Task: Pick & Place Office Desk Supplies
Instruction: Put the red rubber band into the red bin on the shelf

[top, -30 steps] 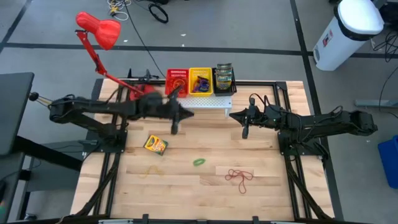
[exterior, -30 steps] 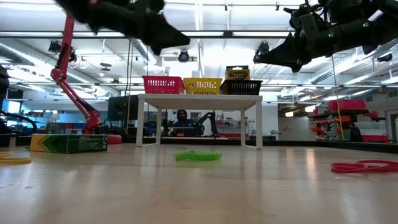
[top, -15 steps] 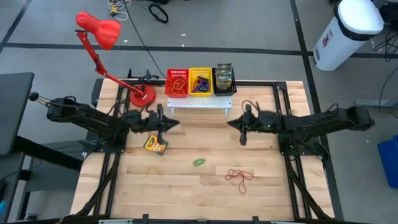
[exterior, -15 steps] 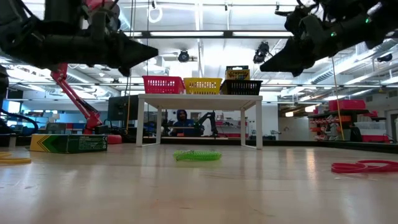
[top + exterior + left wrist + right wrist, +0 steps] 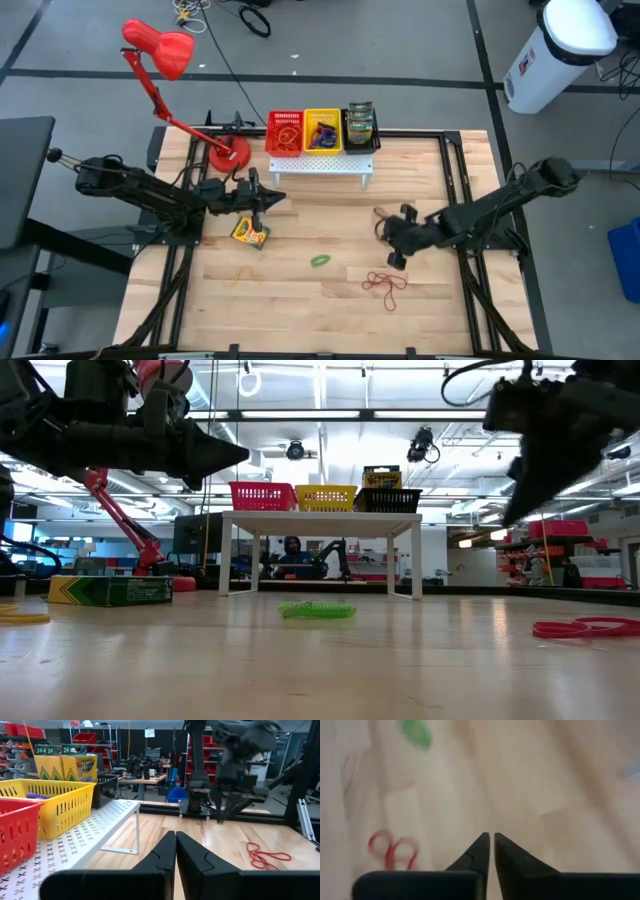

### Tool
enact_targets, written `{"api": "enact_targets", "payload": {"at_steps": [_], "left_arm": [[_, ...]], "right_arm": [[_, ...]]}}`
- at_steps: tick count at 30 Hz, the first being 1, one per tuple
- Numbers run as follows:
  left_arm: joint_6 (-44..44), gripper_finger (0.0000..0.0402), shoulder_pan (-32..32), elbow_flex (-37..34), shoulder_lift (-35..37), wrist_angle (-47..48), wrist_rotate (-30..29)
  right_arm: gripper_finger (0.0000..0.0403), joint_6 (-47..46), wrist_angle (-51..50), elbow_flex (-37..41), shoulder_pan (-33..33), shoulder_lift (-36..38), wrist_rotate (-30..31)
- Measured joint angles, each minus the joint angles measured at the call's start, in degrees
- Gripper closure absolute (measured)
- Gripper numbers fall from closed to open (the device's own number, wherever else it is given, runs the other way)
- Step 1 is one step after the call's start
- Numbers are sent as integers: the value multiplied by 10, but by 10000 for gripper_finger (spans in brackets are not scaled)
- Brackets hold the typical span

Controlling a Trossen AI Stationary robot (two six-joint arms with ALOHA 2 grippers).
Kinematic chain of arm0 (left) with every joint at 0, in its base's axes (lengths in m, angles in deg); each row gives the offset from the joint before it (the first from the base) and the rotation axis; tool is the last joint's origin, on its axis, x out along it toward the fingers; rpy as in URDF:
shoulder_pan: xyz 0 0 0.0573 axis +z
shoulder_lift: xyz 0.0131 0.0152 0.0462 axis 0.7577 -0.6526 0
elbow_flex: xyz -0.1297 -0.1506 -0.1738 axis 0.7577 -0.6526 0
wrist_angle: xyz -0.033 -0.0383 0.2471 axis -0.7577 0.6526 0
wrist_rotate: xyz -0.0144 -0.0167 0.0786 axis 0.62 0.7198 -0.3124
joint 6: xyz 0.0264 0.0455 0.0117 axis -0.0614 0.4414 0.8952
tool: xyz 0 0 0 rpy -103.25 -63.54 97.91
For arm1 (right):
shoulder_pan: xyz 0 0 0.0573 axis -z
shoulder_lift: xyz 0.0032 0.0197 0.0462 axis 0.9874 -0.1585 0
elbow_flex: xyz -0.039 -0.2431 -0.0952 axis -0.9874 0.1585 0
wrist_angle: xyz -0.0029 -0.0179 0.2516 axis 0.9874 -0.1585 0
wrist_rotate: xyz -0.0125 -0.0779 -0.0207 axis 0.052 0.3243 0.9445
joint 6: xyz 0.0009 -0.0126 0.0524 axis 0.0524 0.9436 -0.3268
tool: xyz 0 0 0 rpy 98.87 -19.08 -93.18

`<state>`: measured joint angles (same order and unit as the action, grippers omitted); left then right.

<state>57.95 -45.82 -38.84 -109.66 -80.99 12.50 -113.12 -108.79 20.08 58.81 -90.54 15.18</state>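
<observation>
One yellow-and-green crayon box (image 5: pixel 250 233) (image 5: pixel 110 590) lies flat on the table, left of centre. Loose rubber bands lie flat: a green one (image 5: pixel 320 260) (image 5: pixel 415 732), a red tangle (image 5: pixel 385 283) (image 5: pixel 267 856) (image 5: pixel 392 850), and a yellowish one (image 5: pixel 245 272). My left gripper (image 5: pixel 272 197) (image 5: pixel 176 840) is shut and empty. It hovers level, just beyond the crayon box on its far side. My right gripper (image 5: pixel 392 258) (image 5: pixel 492 836) is shut and empty. It tips down over bare wood, just on the far side of the red tangle.
A white perforated rack (image 5: pixel 320 163) at the far edge carries red (image 5: pixel 285 132), yellow (image 5: pixel 323 130) and black (image 5: pixel 360 127) baskets; crayon boxes (image 5: pixel 65 767) stand in the black one. A red desk lamp (image 5: pixel 230 155) stands at the far left. Bare wood lies toward the near edge.
My right gripper has moved toward the near edge and down, tipping its fingers toward the table near the red tangle. My left gripper has drawn back from the rack toward the table's left and come lower, stopping by the crayon box. No objects have moved.
</observation>
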Motion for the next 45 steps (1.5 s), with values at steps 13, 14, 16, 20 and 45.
{"api": "enact_targets", "payload": {"at_steps": [13,14,16,20,45], "left_arm": [[0,383,0,0,0,4,0],[0,383,0,0,0,4,0],[0,383,0,0,0,4,0],[0,383,0,0,0,5,0],[-10,383,0,0,0,-3,0]], "right_arm": [[300,-18,-36,-101,-66,-222,-160],[301,-17,-39,-107,-70,-230,-165],[303,-16,-42,-113,-73,-243,-168],[304,-16,-42,-113,-71,-264,-179],[398,75,-104,-138,-48,-97,46]]}}
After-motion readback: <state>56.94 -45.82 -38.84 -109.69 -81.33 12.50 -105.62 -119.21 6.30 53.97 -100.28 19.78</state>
